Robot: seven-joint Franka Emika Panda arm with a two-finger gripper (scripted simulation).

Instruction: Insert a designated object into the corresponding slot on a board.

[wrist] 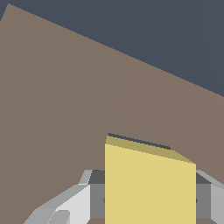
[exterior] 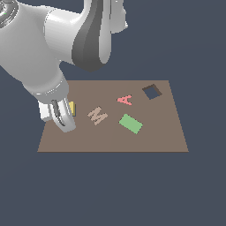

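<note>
The brown board [exterior: 110, 137] lies flat. My gripper [exterior: 67, 120] stands at its end on the exterior view's left, shut on the yellow square block [exterior: 72, 108]. In the wrist view the block [wrist: 148, 183] sits upright between my grey fingers [wrist: 97, 199], low over the board [wrist: 65, 109]. A thin dark bluish strip of the slot [wrist: 135, 140] shows just past the block's far edge. In the exterior view the slot is hidden behind my gripper and the block.
On the board are a tan letter M [exterior: 97, 115], a pink letter A [exterior: 126, 100], a flat green rectangle [exterior: 130, 123] and a diamond-turned square hole with dark brown walls [exterior: 152, 92]. Dark floor surrounds the board.
</note>
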